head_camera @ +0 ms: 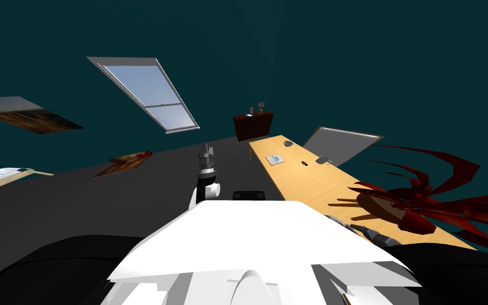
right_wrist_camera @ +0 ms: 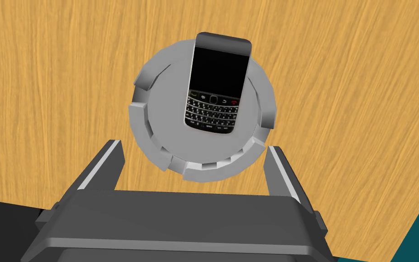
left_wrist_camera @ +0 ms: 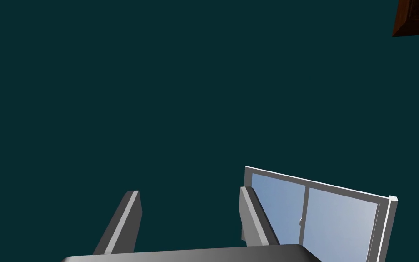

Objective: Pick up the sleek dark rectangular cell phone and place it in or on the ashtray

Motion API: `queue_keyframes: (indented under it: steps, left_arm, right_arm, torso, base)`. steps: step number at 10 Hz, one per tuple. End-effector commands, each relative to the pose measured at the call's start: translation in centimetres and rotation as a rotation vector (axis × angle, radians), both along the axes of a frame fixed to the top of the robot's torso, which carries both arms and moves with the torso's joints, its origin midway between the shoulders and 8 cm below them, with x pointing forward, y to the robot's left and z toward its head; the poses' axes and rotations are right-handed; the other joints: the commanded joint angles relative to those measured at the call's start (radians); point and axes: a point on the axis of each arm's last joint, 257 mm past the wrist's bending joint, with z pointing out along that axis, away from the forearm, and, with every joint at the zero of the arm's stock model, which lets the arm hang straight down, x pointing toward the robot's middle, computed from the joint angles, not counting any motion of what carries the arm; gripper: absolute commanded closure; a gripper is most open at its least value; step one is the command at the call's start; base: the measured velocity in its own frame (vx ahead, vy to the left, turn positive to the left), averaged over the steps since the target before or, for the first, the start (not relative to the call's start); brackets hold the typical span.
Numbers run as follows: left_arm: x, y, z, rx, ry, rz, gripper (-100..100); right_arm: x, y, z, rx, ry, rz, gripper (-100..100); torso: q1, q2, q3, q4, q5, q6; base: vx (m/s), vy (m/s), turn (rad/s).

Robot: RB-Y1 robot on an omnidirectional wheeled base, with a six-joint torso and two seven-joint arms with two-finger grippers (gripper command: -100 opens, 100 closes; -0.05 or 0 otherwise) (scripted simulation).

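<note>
A dark rectangular cell phone (right_wrist_camera: 215, 86) with a black screen and a small keypad lies face up inside a round grey ashtray (right_wrist_camera: 142, 113). Its screen end rests over the ashtray's far rim. The ashtray stands on a light wooden table (right_wrist_camera: 45, 91). My right gripper (right_wrist_camera: 194, 146) hovers above the ashtray's near rim, open, with nothing between its fingers and apart from the phone. My left gripper (head_camera: 207, 151) is raised in front of my chest, away from the table, and its fingers (left_wrist_camera: 131, 214) stand open and empty.
The long wooden table (head_camera: 301, 182) runs along my right. A red-leaved plant in a pot (head_camera: 396, 204) stands on its near end. Farther along lie a pad (head_camera: 275, 159) and small grey and dark items. A dark dresser (head_camera: 252, 125) stands by the far wall.
</note>
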Motion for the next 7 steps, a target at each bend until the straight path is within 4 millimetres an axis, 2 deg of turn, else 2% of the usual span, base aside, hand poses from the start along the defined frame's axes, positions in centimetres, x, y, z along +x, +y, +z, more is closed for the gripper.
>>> queue_keyframes:
  steps: [1,2,7]
  left_arm:
    - [0.00,0.00,0.00,0.000,0.000,0.000,0]
    - [0.00,0.00,0.00,0.000,0.000,0.000,0]
    - [0.00,0.00,0.00,0.000,0.000,0.000,0]
  right_arm:
    - [0.00,0.00,0.00,0.000,0.000,0.000,-100]
    - [0.02,0.02,0.07,0.002,0.000,-0.002,0]
    - [0.01,0.02,0.06,0.002,0.001,-0.002,0]
  torso:
    - [0.000,0.000,0.000,0.000,0.000,0.000]
    - [-0.001,-0.001,0.000,0.000,0.000,0.000]
    - [-0.002,-0.002,-0.001,0.000,-0.001,0.000]
  base:
    - [-0.011,0.007,0.003]
    - [0.000,0.000,0.000]
    - [0.000,0.000,0.000]
